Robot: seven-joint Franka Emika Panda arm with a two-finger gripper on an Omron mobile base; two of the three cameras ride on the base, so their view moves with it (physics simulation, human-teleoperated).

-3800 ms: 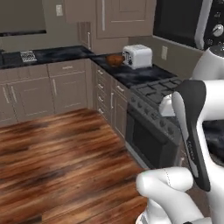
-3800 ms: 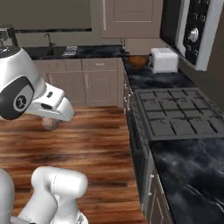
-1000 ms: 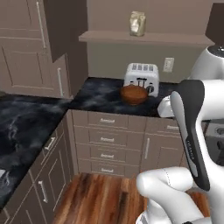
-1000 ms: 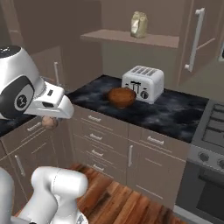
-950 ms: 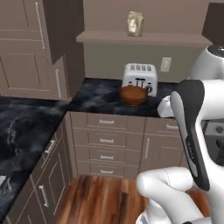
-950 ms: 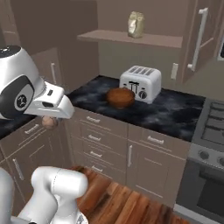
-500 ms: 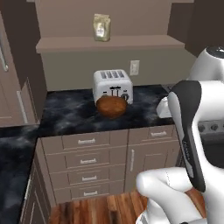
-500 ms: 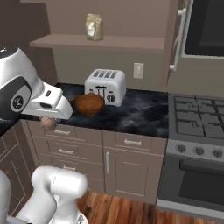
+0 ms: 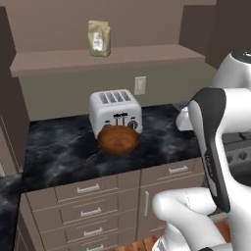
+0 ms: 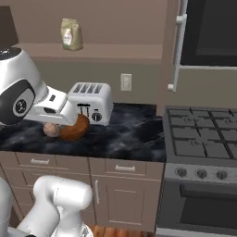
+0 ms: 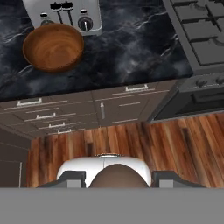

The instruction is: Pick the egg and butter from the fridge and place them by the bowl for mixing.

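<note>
My gripper [image 11: 118,178] is shut on the egg [image 11: 117,174], a rounded tan-brown lump between the two dark fingertips. In the right base view the egg [image 10: 50,130] hangs under the white hand, just left of the bowl [image 10: 75,128] and above the counter's front edge. The reddish-brown bowl [image 9: 117,140] stands on the black counter right in front of the white toaster [image 9: 115,110]. In the hand view the bowl [image 11: 53,47] is far off at the upper left, and the wooden floor lies below the hand. The butter and the fridge are out of view.
A gas stove [image 10: 203,139] adjoins the counter on the right, with a microwave [image 10: 208,32] above it. A paper bag [image 9: 99,38] stands on the wall shelf above the toaster. Drawers [image 9: 88,188] run under the black marbled counter [image 9: 59,152].
The whole picture has shifted as the base drove and turned: the toaster and bowl now sit nearer and more central. The egg stays in the shut gripper.
</note>
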